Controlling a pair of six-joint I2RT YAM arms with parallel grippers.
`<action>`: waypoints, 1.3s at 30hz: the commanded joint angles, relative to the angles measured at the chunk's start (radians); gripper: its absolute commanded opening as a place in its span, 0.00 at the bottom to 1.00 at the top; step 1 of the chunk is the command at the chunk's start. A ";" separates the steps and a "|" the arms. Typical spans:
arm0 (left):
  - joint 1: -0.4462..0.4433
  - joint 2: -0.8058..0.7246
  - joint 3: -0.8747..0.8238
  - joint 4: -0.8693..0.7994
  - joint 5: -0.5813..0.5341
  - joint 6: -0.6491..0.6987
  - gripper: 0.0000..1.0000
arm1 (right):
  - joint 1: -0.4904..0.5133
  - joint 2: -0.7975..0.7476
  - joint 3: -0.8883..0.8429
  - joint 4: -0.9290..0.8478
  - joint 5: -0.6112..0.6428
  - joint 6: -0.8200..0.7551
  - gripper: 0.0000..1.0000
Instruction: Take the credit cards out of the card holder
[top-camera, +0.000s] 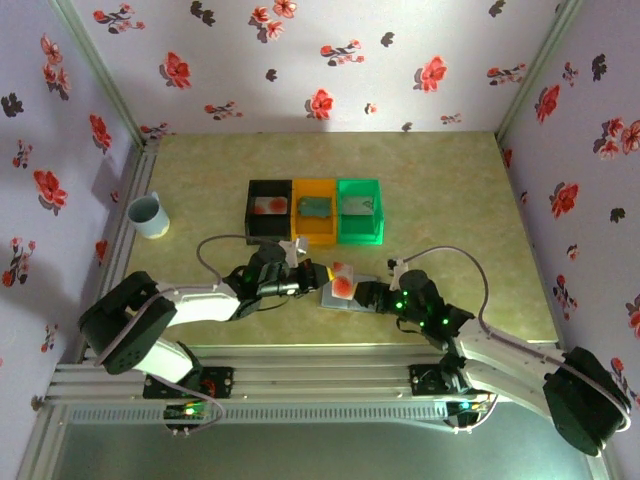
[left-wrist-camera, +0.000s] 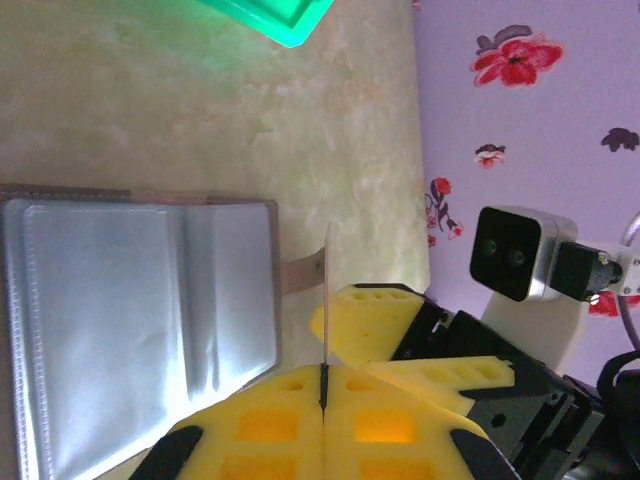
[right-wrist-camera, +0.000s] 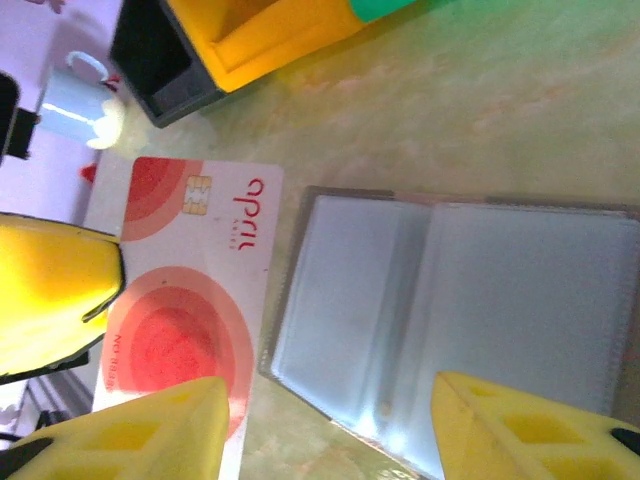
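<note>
The card holder (top-camera: 350, 303) lies open on the table in front of the bins, and both its blue-grey halves (right-wrist-camera: 450, 310) look empty. My left gripper (top-camera: 318, 272) is shut on a white credit card with red circles (right-wrist-camera: 185, 290). It holds that card above the left part of the card holder, edge-on (left-wrist-camera: 327, 300) in the left wrist view. My right gripper (right-wrist-camera: 330, 435) stands open over the card holder's near edge, its yellow fingers (right-wrist-camera: 135, 440) wide apart and gripping nothing. Three more credit cards lie in the bins: a red-marked one (top-camera: 270, 206), a grey-green one (top-camera: 317, 207) and a silvery one (top-camera: 357, 206).
Black (top-camera: 252, 222), orange (top-camera: 300, 228) and green (top-camera: 378, 222) bins stand side by side behind the card holder. A pale blue mug (top-camera: 148, 215) sits at the far left by the wall. Flowered walls close in the table on three sides.
</note>
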 joint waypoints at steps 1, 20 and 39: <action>-0.002 -0.006 -0.014 0.080 0.026 -0.033 0.00 | -0.006 -0.013 -0.019 0.093 -0.048 0.006 0.56; -0.034 0.016 -0.005 0.146 0.036 -0.068 0.00 | -0.006 -0.114 -0.064 0.182 -0.100 0.031 0.49; -0.040 0.011 0.000 0.150 0.038 -0.079 0.00 | -0.006 -0.152 -0.047 0.095 -0.074 0.009 0.44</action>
